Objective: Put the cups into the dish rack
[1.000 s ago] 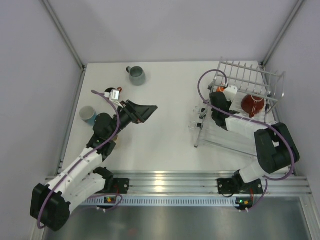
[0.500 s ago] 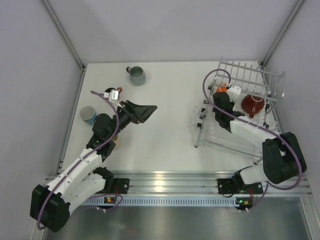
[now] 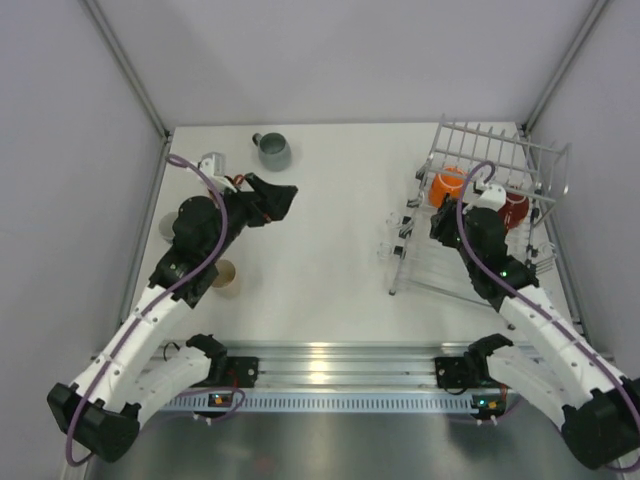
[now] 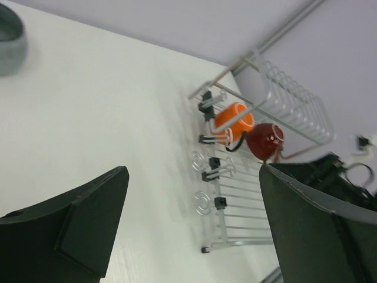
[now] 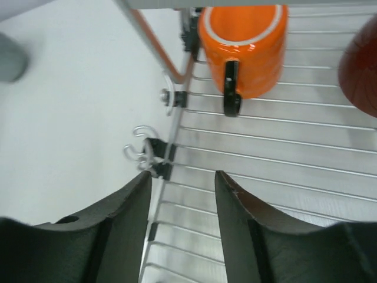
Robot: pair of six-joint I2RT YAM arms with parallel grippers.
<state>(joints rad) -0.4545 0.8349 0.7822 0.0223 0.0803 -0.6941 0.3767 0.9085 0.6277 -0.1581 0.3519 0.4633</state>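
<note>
Orange cup (image 5: 244, 47) racked, right gripper (image 5: 182, 180) hovers empty, part-spread, over the dish rack (image 3: 495, 145); wide-spread left gripper (image 4: 193, 177) should next take grey cup (image 3: 273, 151).

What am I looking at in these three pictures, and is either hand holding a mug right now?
Two white robot arms are bolted at the table's near edge. The wide picture looks down from above them. The other two come from a camera on each wrist, with that arm's own dark fingers at the bottom. The left hand is wide open and empty. The right hand is partly open and empty, over the dish rack. In the rack are a bright orange mug and a dark red mug. On the table stand a grey mug and a cream mug.
</note>
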